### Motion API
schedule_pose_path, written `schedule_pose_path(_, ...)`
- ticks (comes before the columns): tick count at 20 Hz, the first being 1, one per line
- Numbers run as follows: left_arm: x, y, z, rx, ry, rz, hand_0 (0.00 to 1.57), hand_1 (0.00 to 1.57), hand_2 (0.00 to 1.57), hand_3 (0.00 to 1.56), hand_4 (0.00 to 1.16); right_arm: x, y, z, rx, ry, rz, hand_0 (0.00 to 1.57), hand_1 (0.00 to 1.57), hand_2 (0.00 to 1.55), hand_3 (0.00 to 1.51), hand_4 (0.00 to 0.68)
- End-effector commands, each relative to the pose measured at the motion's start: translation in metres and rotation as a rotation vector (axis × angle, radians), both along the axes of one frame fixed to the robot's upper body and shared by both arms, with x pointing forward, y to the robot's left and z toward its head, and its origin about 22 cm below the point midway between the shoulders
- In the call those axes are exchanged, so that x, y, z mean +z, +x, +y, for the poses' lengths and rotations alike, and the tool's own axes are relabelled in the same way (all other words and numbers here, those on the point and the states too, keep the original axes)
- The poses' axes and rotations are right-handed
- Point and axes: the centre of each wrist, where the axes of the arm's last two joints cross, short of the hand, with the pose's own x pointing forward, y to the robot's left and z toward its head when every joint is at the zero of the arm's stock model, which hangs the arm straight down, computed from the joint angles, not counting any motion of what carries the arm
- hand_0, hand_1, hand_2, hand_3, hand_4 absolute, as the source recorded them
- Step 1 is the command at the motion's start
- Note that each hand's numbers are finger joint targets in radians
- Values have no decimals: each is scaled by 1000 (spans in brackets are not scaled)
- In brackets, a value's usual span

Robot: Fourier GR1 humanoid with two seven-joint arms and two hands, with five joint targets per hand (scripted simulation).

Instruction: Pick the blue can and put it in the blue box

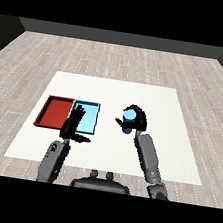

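From the head view, we see a white table (127, 156) on a grey wood floor (116, 58).

Our right hand (138, 118) is up near the middle of the table, at about 3 o'clock from the two trays. Its fingers and thumb are curled around the blue can (128, 119). The can stands upright inside the hand, and we see its pale blue top and its darker blue side. We cannot tell if the can touches the table or is lifted a bit above it.

The light blue tray (88, 117) lies flat on the left part of the table. The can is well apart from it, off at 3 o'clock, with bare white table in between. The red tray (54, 111) lies right beside the blue one, touching it at its 9 o'clock side.

Our left hand (74, 123) is at the near end of the trays, in front of the line where they meet. Its fingers are straight and spread, pointing toward 12 o'clock, and its thumb sticks out toward 3 o'clock. It holds nothing. Its fingertips cover part of the blue tray's inside.

Both grey forearms come in from the bottom of the picture.
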Motion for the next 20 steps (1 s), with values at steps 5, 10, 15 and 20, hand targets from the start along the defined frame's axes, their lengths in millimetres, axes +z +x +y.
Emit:
schedule_pose_path(5,6,-2,-32,-69,6,50,0,0,0,0,0,-3,-16,-9,32,-1,-29,1437,1437,1462,1435,620)
schedule_pose_path(10,19,7,-77,-70,55,92,0,0,0,0,0,-2,-15,39,59,-16,-39,1456,1456,1468,1431,619)
schedule_pose_path(15,-5,24,-80,-66,89,64,0,0,0,0,0,10,-18,28,74,-37,-43,1444,1444,1451,1430,606)
schedule_pose_path(20,-2,26,-90,-85,104,98,0,0,0,0,0,8,-17,56,106,-43,-47,1426,1426,1461,1425,627)
